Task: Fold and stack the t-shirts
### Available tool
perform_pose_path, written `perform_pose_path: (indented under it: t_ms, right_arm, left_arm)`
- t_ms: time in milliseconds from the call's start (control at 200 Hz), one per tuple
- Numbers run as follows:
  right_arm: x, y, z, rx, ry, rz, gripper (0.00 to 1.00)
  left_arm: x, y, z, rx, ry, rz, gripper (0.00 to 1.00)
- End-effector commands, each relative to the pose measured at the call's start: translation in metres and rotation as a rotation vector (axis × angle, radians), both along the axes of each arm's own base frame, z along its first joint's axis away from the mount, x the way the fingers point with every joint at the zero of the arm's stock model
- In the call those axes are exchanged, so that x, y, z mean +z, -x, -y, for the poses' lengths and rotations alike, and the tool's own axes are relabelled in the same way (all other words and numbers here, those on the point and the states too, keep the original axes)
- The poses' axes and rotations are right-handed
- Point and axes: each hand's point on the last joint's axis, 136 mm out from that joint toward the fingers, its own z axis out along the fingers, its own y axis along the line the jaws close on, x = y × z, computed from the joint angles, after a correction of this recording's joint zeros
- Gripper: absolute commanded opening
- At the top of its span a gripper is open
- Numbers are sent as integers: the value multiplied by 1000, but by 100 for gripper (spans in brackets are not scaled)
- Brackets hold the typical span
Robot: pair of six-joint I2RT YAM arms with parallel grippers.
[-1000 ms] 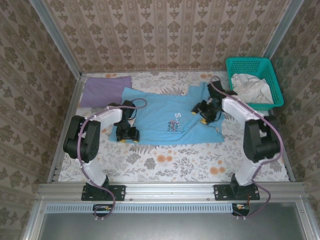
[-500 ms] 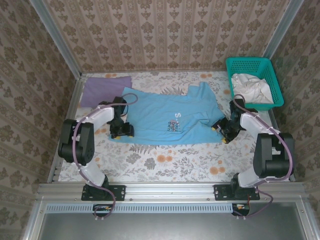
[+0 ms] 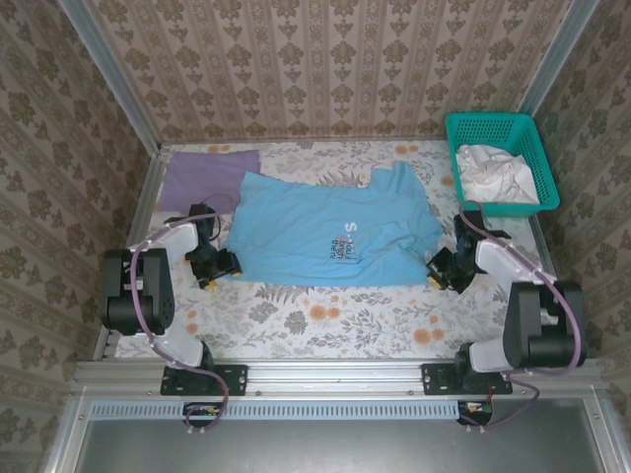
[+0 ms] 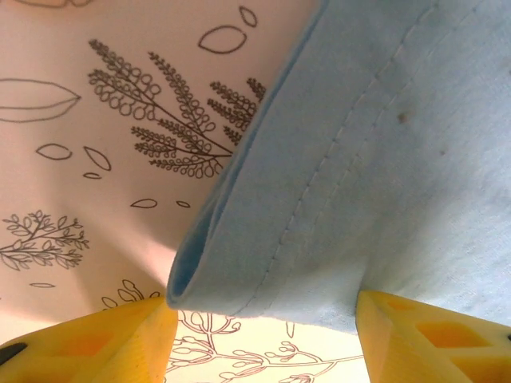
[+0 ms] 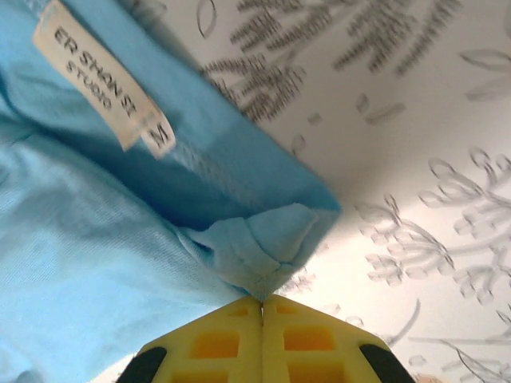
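Sky-blue tee: the sky-blue short-sleeved cloth t-shirt (image 3: 296,227) with a white and dark chest print lies spread flat in the middle of the floral-print tablecloth (image 3: 325,315), its hem along the left side.
Lavender tee: the plain lavender-purple cloth t-shirt (image 3: 205,177) lies flat at about 10 o'clock from the blue one, near the far left corner of the table, and the blue shirt's far left corner just overlaps it.
Basket: the teal plastic mesh basket (image 3: 523,133) sits at about 2 o'clock from the blue shirt, with a crumpled white cloth (image 3: 493,172) inside it.
Left gripper: the left gripper (image 3: 212,264) sits low at the blue shirt's 8 o'clock corner. In the left wrist view its yellow fingers (image 4: 104,343) stand wide apart, with the folded, stitched hem of the shirt lying between them, not pinched.
Right gripper: the right gripper (image 3: 441,268) sits at the shirt's 4 o'clock corner. In the right wrist view its yellow fingers (image 5: 215,343) are pressed together, clamped on a bunched corner of the blue cloth at their tips.
Sewn label: a white woven tag (image 5: 96,76) printed "ER SHAN SI STUDIO", with a size "M" tab, shows on the cloth at 10 o'clock from the pinched corner.
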Motion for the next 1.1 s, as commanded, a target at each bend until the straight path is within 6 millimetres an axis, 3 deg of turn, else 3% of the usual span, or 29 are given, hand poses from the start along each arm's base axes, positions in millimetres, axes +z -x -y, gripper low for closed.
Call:
perform_pose_path:
  t_ms: [0, 60, 245, 340, 400, 490, 565, 640, 700, 810, 865, 940, 995, 1095]
  right_arm:
    - [-1, 25, 9, -67, 38, -32, 3]
    - [-5, 37, 13, -109, 55, -51, 4]
    - [-24, 61, 21, -286, 17, -86, 24]
    - [-23, 63, 22, -322, -9, -65, 35]
    - [-14, 65, 27, -323, 18, -55, 36]
    - [6, 58, 35, -324, 61, 10, 34]
    - [27, 39, 35, -306, 63, 110, 27]
    - [42, 18, 22, -247, 29, 181, 26]
    - [46, 4, 4, -167, 3, 191, 26]
    - [44, -15, -31, -1, 6, 175, 27]
    - [35, -21, -44, 35, -12, 148, 27]
    - [19, -25, -51, 48, -33, 111, 27]
    - [7, -23, -45, 48, 10, 73, 27]
    - [-19, -16, -34, 31, 55, -3, 30]
  left_arm:
    - [-16, 17, -13, 74, -30, -66, 63]
    - [-18, 21, -18, 107, -35, -70, 64]
    - [-18, 22, -23, 157, -18, -76, 64]
    - [-5, 15, -24, 169, -17, -39, 64]
    - [10, 7, -26, 183, -20, 5, 64]
    - [42, -5, -31, 183, -66, 102, 65]
    - [73, -18, -29, 140, -121, 199, 66]
    - [92, -29, -11, 71, -95, 263, 66]
    - [96, -36, 14, -3, -28, 282, 64]
    - [87, -41, 62, -152, 82, 279, 60]
    - [75, -39, 76, -186, 120, 239, 58]
    - [52, -34, 77, -185, 115, 168, 56]
    - [35, -29, 74, -181, 99, 125, 55]
    - [10, -21, 52, -146, 14, 67, 55]
